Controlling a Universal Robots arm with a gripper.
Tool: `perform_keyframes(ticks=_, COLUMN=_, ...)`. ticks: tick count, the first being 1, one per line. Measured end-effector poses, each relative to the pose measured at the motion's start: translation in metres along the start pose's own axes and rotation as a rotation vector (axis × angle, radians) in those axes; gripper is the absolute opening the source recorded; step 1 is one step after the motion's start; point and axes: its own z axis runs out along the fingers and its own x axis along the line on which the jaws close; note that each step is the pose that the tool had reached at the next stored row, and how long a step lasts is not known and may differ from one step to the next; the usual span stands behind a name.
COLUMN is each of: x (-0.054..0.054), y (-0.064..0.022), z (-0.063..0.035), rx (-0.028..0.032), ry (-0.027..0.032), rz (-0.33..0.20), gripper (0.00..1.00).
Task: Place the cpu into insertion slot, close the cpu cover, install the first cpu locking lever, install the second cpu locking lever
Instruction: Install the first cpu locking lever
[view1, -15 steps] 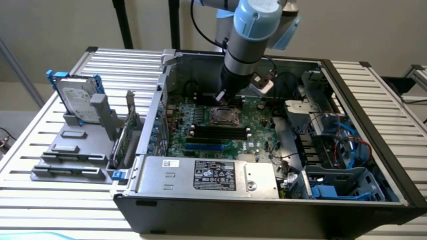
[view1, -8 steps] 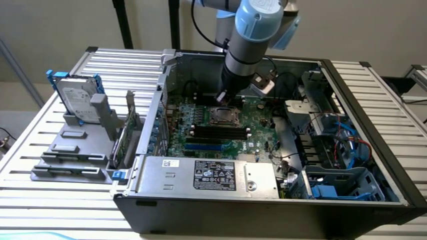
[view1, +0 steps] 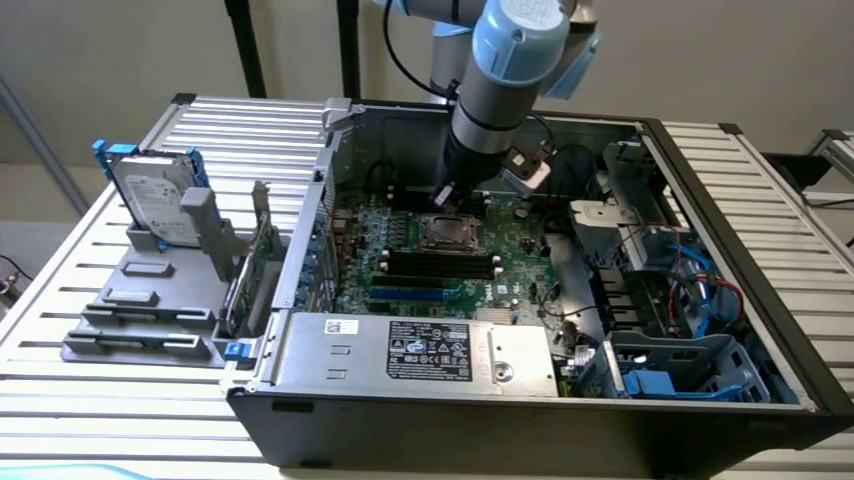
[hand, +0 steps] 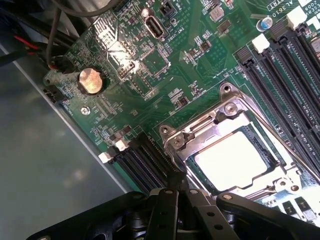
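The cpu (hand: 232, 160) lies in the insertion slot (hand: 272, 159) with its silvery face up. The cpu cover (hand: 202, 127), a thin metal frame, is down flat around it. A thin metal lever rod (hand: 260, 122) runs along one edge of the cover. In the exterior view the socket (view1: 447, 232) sits mid-board on the green motherboard (view1: 514, 270), and my gripper (view1: 449, 197) hangs just behind it, low over the board. In the wrist view my gripper (hand: 176, 184) is shut with nothing in it, its tip beside the socket corner near the black memory slots (hand: 145, 160).
The open computer case (view1: 534, 410) walls in the board. The power supply (view1: 414, 350) sits at the front, and drive cages with blue and red cables (view1: 681, 290) on the exterior view's right. A hard drive and fixtures (view1: 154, 200) stand on the slatted table at the left.
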Motion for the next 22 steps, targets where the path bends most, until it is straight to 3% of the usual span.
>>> perform_keyframes(ticks=6, x=0.0008, y=0.0021, z=0.0010, rx=0.0022, ry=-0.0023, rz=-0.010, gripper=0.11)
perform_keyframes(ticks=10, x=0.0019, y=0.0041, z=0.0013, rx=0.0053, ry=-0.0008, rz=-0.015, gripper=0.11)
perform_keyframes(ticks=17, x=0.0025, y=0.0068, z=0.0012, rx=0.0209, ry=0.0124, rz=-0.029, gripper=0.11)
perform_keyframes(ticks=22, x=0.0016, y=0.0101, z=0.0005, rx=0.0237, ry=0.0125, rz=-0.035, gripper=0.11)
